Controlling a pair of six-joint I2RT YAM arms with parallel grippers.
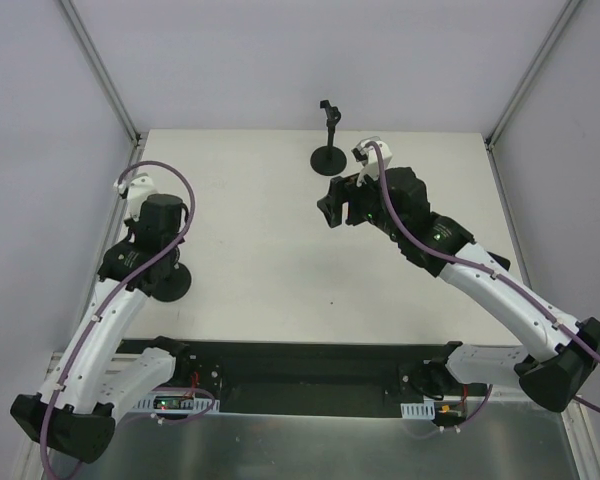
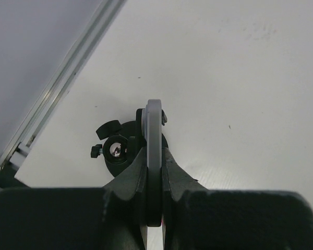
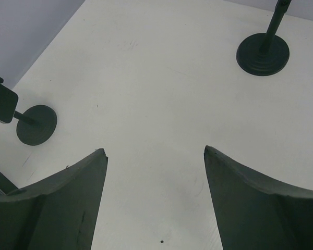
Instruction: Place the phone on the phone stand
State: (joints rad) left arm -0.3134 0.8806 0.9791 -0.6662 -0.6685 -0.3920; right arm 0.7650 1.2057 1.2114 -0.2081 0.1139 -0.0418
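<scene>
Left gripper (image 2: 154, 152) is pinching the phone (image 2: 154, 117) edge-on between its fingers, holding it right above the near-left phone stand (image 2: 115, 150). The seating step looks to be in hand, but I cannot tell whether the phone is touching the stand. The next move is calling for lowering it squarely onto the stand, then letting go. Right gripper (image 3: 155, 151) is hanging spread wide and empty, near the far stand (image 3: 263, 52).
</scene>
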